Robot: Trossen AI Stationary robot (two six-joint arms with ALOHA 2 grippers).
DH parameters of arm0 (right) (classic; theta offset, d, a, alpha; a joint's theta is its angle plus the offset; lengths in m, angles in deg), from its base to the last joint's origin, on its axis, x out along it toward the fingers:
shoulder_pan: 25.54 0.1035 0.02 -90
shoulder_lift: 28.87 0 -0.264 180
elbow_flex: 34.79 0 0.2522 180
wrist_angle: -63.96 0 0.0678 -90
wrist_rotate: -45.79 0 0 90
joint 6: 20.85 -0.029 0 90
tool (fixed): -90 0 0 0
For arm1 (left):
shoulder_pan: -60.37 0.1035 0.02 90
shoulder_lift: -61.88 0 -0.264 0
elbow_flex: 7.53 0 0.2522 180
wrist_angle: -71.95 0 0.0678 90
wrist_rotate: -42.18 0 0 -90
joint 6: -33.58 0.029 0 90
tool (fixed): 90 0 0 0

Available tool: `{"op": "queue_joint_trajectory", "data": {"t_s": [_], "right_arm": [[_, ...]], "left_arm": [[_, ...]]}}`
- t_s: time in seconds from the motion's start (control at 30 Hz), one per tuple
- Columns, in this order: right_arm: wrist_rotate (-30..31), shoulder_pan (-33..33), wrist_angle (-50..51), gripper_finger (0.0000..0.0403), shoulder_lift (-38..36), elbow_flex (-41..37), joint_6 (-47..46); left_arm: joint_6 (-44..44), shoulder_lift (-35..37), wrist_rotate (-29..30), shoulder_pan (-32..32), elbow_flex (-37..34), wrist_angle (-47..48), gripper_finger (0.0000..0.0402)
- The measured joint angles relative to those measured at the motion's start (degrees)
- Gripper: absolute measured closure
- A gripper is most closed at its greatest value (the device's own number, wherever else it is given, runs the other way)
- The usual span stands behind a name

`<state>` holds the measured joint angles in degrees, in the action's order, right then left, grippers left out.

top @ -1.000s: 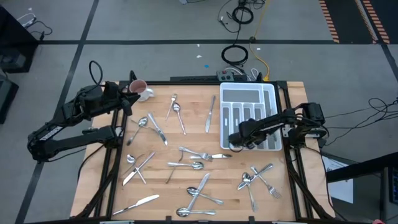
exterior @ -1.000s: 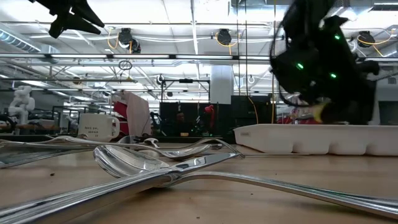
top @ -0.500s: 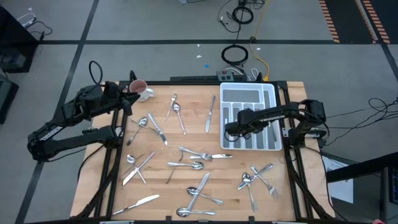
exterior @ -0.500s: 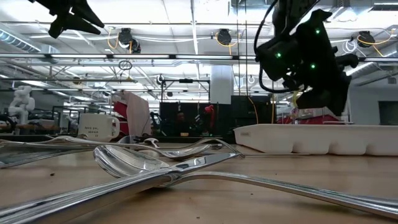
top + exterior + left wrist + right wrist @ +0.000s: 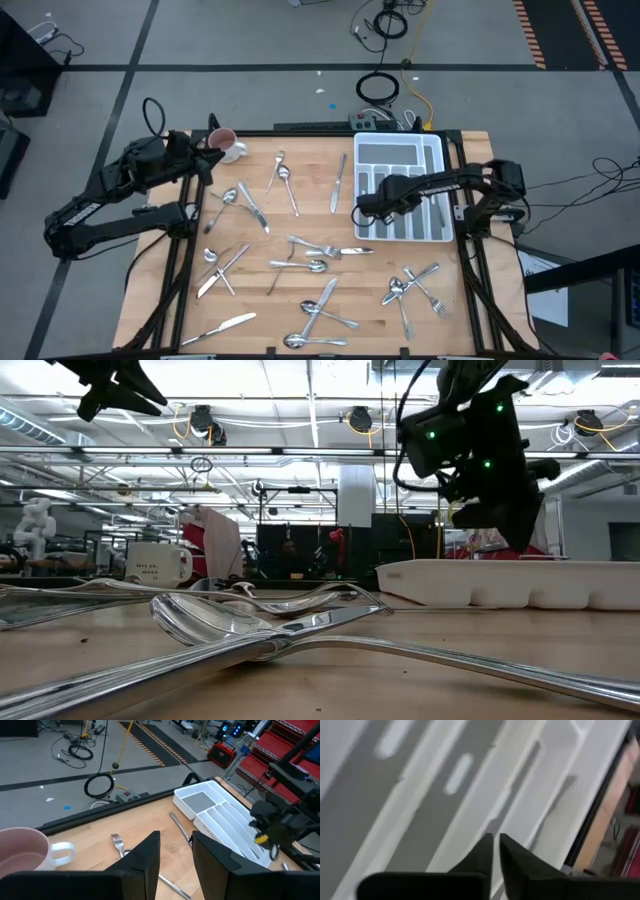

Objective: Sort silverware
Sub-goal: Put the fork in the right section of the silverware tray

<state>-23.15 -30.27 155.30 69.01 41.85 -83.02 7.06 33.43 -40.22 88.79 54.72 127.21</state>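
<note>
The silverware lies loose over the wooden table: a knife [image 5: 338, 185] beside the tray, spoons [image 5: 316, 266] in the middle, forks [image 5: 425, 280] at the near right, and more at the left and near edge. My right gripper [image 5: 365, 208] hangs shut and empty over the left slots of the white cutlery tray [image 5: 432, 160], its fingers [image 5: 487, 847] close together above the slots [image 5: 445, 795]. My left gripper [image 5: 208, 160] waits at the far left by the mug [image 5: 225, 140], open [image 5: 175, 850] with nothing between its fingers.
The tray's wall [image 5: 500, 585] stands at the far right of the table. A spoon and a knife [image 5: 230, 630] lie right in front of the low camera. A black frame rims the table, and cables lie on the floor beyond the far edge [image 5: 378, 88].
My right gripper has gone up and toward the table's far edge and a little left, from the tray's near left corner to over its left slots.
</note>
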Motion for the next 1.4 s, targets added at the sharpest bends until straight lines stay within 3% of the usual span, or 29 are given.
{"op": "queue_joint_trajectory", "data": {"t_s": [0.27, 0.47, 0.77, 1.0, 1.4], "right_arm": [[0.9, -7.5, -3.1, 0.0402, -2.4, -5.9, 3.1], [-2.7, -14.3, -12.5, 0.0403, -14.8, -16.7, 4.4], [2.5, -22.4, -8.0, 0.0403, -30.2, -20.2, 6.8], [2.8, -29.1, -11.6, 0.0403, -29.8, -21.1, 13.2], [2.9, -33.5, -15.8, 0.0403, -23.8, -21.3, 16.6]], "left_arm": [[0.3, 0.0, 0.2, 0.0, 0.0, 0.5, 0.0284], [0.3, 0.0, -0.2, 0.0, 0.0, 3.2, 0.0284], [0.4, 0.0, 0.6, 0.0, 0.0, 3.6, 0.0284], [0.4, 0.0, 1.0, 0.0, 0.0, 3.6, 0.0284], [0.0, 0.0, 1.2, 0.0, 0.0, 3.6, 0.0284]]}}
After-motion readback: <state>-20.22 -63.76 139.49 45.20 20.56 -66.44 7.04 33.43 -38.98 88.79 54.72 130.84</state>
